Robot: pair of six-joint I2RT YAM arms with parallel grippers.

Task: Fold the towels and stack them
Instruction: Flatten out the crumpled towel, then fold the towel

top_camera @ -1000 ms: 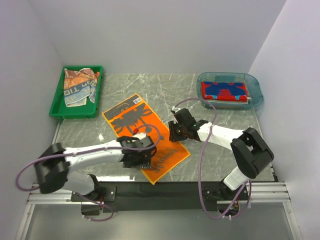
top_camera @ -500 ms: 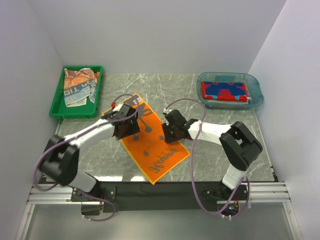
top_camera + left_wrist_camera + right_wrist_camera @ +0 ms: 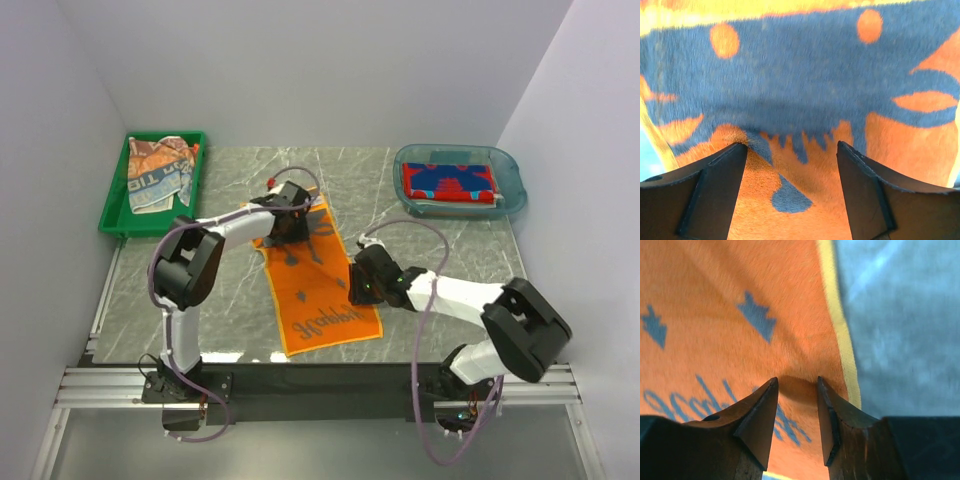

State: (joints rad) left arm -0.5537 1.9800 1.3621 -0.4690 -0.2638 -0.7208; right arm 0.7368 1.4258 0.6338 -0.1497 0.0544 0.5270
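Observation:
An orange towel (image 3: 315, 300) with grey-blue print lies spread out flat in the middle of the table, lettering side up. My left gripper (image 3: 290, 220) is at its far end; in the left wrist view the gripper (image 3: 791, 145) is open, its fingers (image 3: 715, 190) wide apart over the cartoon-face print (image 3: 800, 75). My right gripper (image 3: 362, 285) is at the towel's right edge; in the right wrist view the gripper (image 3: 797, 379) is open a little, tips down on the orange cloth (image 3: 740, 290) beside its yellow hem. A red towel with blue print (image 3: 450, 182) lies folded in the blue tub (image 3: 510, 165).
A green tray (image 3: 115, 215) at the far left holds a crumpled towel (image 3: 155, 175). Walls close the table in on the left, back and right. The black rail with both arm bases runs along the near edge.
My left gripper swept from the towel's near corner up to its far end. My right gripper slid nearer along the right edge.

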